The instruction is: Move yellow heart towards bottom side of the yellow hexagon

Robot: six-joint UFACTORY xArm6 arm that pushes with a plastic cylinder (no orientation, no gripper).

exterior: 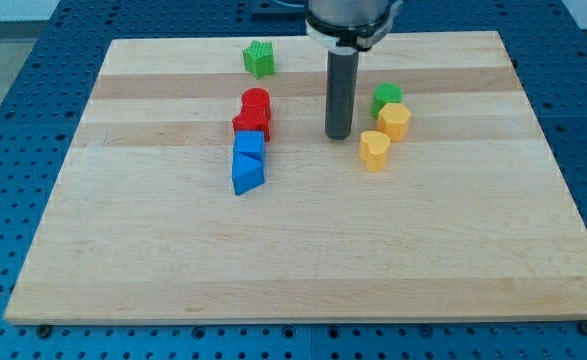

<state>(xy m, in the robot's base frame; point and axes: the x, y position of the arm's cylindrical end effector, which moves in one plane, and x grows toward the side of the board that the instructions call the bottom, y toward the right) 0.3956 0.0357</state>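
Note:
The yellow heart lies on the wooden board, just below and to the left of the yellow hexagon, nearly touching it. My tip stands on the board to the left of both, a short gap from the heart's upper left side. A green block sits right above the hexagon, touching it.
A green star-like block is near the view's top. A red cylinder and a red block stand left of my tip, with a blue cube and a blue triangle-like block below them. The board ends on a blue perforated table.

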